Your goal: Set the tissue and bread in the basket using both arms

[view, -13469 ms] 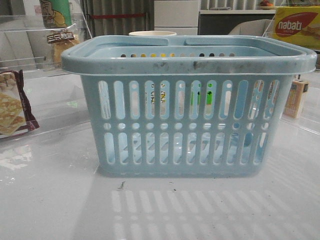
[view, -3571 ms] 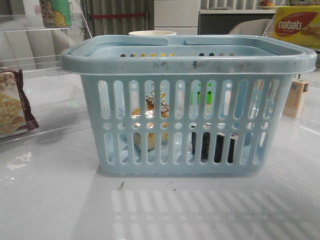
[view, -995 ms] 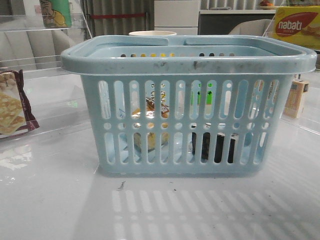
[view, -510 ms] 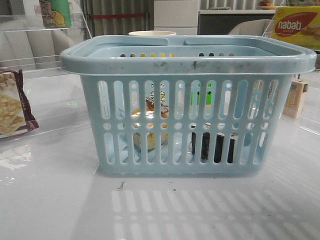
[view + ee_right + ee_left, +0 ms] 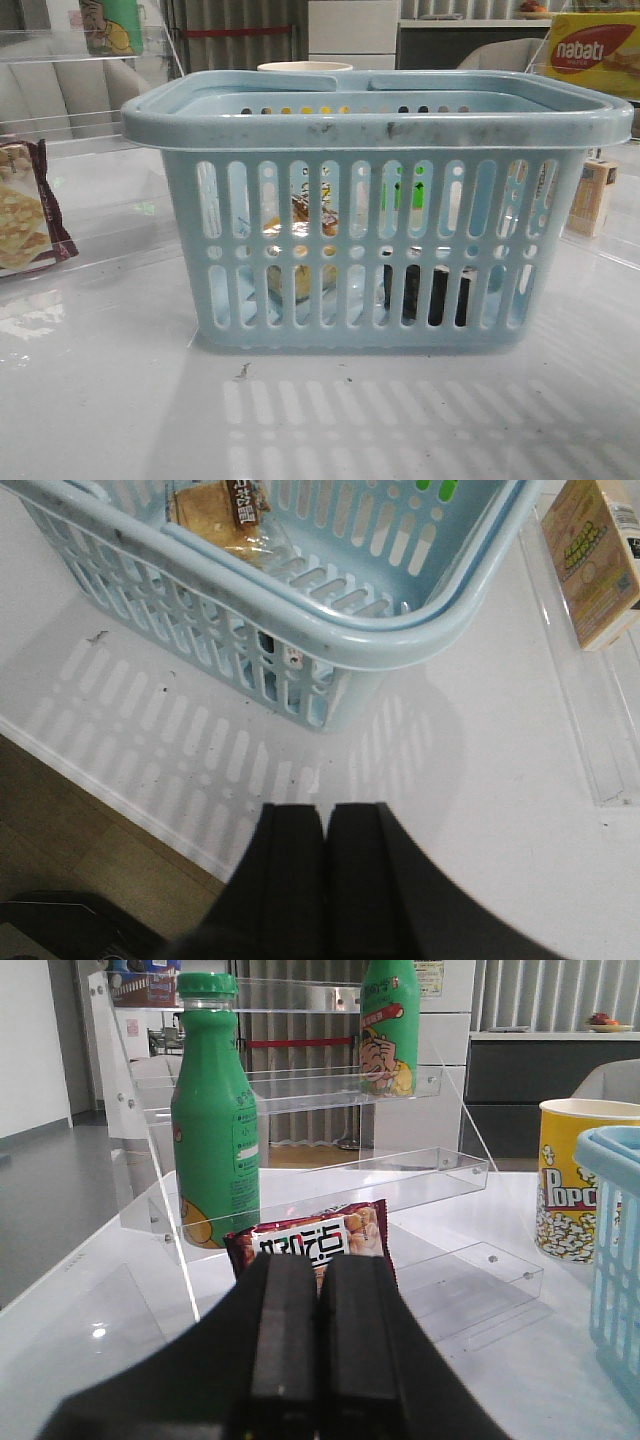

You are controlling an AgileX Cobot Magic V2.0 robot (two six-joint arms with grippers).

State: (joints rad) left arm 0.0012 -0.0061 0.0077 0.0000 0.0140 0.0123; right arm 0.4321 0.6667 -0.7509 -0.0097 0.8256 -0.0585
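Observation:
The pale blue basket (image 5: 380, 125) stands in the middle of the table. Through its front slots I see the bread (image 5: 300, 262) lying inside on the left and the black tissue pack (image 5: 432, 295) inside on the right. The right wrist view shows the basket's rim (image 5: 330, 630) from above, with the bread (image 5: 222, 515) on its floor and a dark bit of the tissue (image 5: 266, 643) behind the slots. My right gripper (image 5: 325, 815) is shut and empty, above the table near the basket's corner. My left gripper (image 5: 319, 1265) is shut and empty, away from the basket.
A maroon-edged cracker bag (image 5: 312, 1242), a green bottle (image 5: 214, 1120) and clear acrylic shelves stand in front of the left gripper. A popcorn cup (image 5: 575, 1190) stands behind the basket. A yellow nabati box (image 5: 595, 50) and a small carton (image 5: 595, 555) are at the right.
The basket was empty in the oldest frame and now holds the bread and the tissue. Nothing has visibly moved over the last second.

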